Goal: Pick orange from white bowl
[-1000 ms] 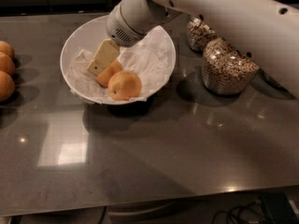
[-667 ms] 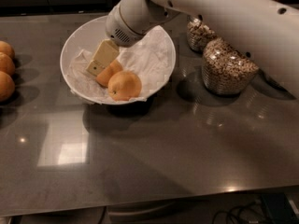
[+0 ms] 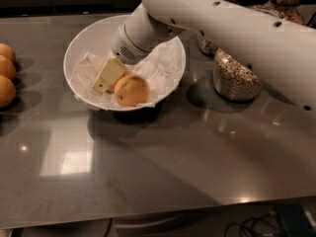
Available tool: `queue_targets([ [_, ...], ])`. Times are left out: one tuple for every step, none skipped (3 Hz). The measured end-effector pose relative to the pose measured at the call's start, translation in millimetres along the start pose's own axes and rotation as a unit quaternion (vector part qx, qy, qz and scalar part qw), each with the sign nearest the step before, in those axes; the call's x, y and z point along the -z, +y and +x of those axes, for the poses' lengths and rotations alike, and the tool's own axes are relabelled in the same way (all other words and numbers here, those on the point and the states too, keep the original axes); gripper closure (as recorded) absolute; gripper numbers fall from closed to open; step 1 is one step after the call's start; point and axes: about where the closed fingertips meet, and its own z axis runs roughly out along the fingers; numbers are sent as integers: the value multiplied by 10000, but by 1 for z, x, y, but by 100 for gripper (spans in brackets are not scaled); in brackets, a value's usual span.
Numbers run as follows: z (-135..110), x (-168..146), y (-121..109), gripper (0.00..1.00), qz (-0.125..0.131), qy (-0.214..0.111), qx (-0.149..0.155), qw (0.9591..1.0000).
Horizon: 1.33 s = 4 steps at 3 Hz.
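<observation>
The pick is under way but not done. The gripper (image 3: 109,78) is down inside the white bowl (image 3: 91,38), at its left-front part, with a pale pad lying against the orange (image 3: 117,82). That fruit sits low in the bowl on the crumpled paper (image 3: 160,68) and shows no sign of being lifted. Most of it is hidden behind the pad. Only one side of the jaws shows, so I cannot tell whether they stand open or have closed on the fruit. By my reading, securing the hold, raising the fruit over the rim and carrying it away from the bowl are all left to do.

The bowl holds two fruits on its paper lining. In front of the target and touching it lies a second orange (image 3: 132,90), which has a small dark dot on its skin.

Right of the bowl on the worktop (image 3: 163,172) stands a glass jar (image 3: 233,78) filled with something grainy and brown, and further jars stand behind it. Well left of the bowl, three loose oranges (image 3: 6,70) lie at the worktop's edge.
</observation>
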Motion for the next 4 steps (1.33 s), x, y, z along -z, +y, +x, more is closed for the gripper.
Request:
queue_targets([
  [6, -9, 2, 0, -38, 77, -34, 10000],
  [7, -9, 1, 12, 6, 95, -22, 10000],
  [8, -9, 0, 17, 28, 94, -24, 9999],
  [8, -8, -3, 19, 57, 103, -17, 9999],
])
